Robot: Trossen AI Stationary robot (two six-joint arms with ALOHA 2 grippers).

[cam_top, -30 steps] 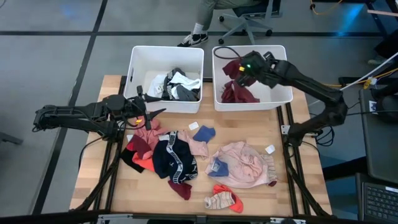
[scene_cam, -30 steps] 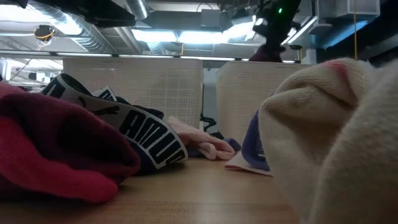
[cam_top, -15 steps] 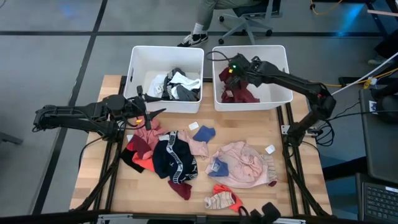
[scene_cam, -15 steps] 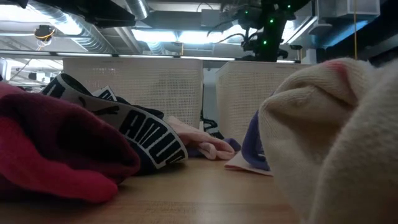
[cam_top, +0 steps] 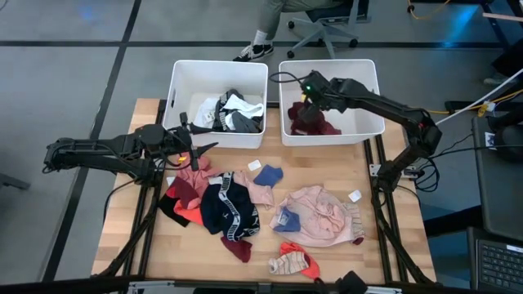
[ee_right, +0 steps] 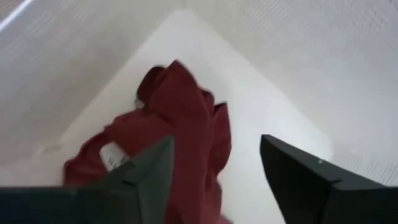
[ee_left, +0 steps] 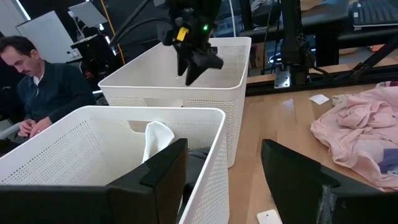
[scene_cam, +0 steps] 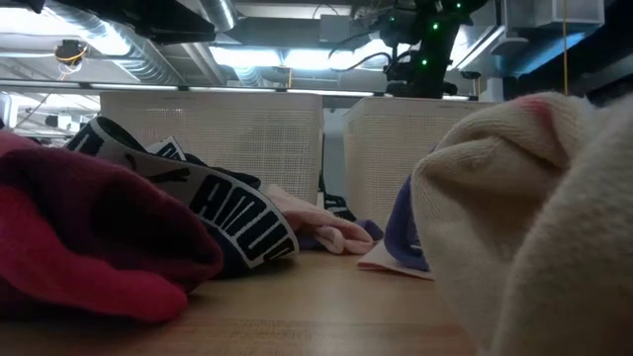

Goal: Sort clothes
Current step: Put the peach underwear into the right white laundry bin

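1 wooden table (cam_top: 384, 237) is being covered by loose clothes (cam_top: 261, 208). 2 white bins (cam_top: 219, 69) are being filled: maroon garments (ee_right: 180, 124) are lying under the right gripper (cam_top: 308, 91), spread open, empty. The left gripper (cam_top: 198, 152) is being held open, empty, beside the left bin.

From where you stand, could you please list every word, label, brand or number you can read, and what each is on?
Waistband of the navy underwear: large dark letters, partly folded and at an angle; only a fragment like "AMU" shows, so the brand cannot be read for sure.
White tags on the table: too small to read.
White label on the maroon garment in the right bin: blurred, unreadable.
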